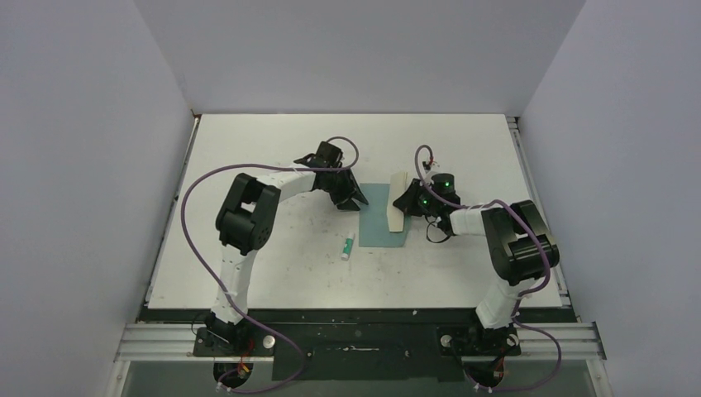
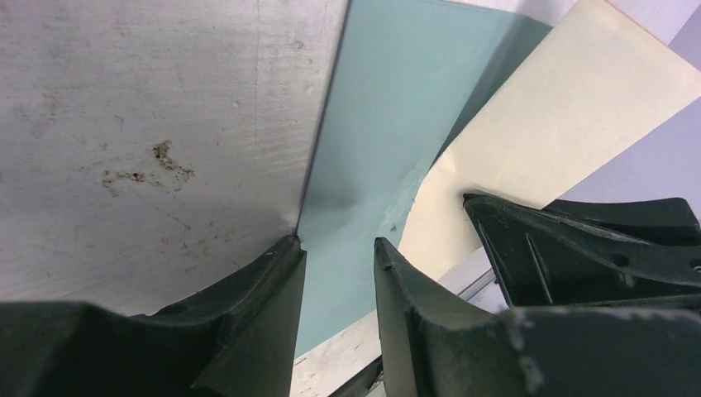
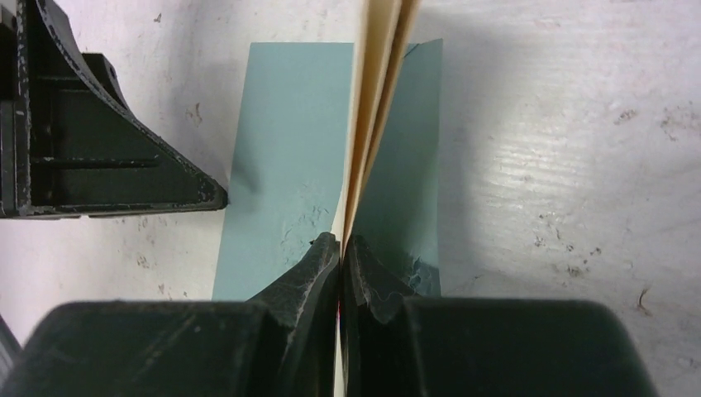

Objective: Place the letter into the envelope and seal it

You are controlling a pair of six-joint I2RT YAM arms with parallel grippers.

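Note:
The teal envelope [image 1: 376,225] [image 2: 388,99] [image 3: 285,149] lies flat on the white table [image 1: 264,265]. The cream letter [image 1: 398,203] [image 3: 376,99] [image 2: 546,107] stands on edge over the envelope's right part, pinched around its middle by my right gripper [image 1: 411,201] [image 3: 340,240], which is shut on it. My left gripper [image 1: 351,201] [image 2: 337,244] is low at the envelope's left edge. Its jaws are open with a gap: one fingertip [image 2: 289,252] touches that edge and the other hangs over the teal paper. Nothing is held between them.
A small white-and-green stick [image 1: 348,246] lies on the table just left of the envelope's near corner. Grey walls close in the table on the left, right and back. The two grippers face each other across the envelope, close together.

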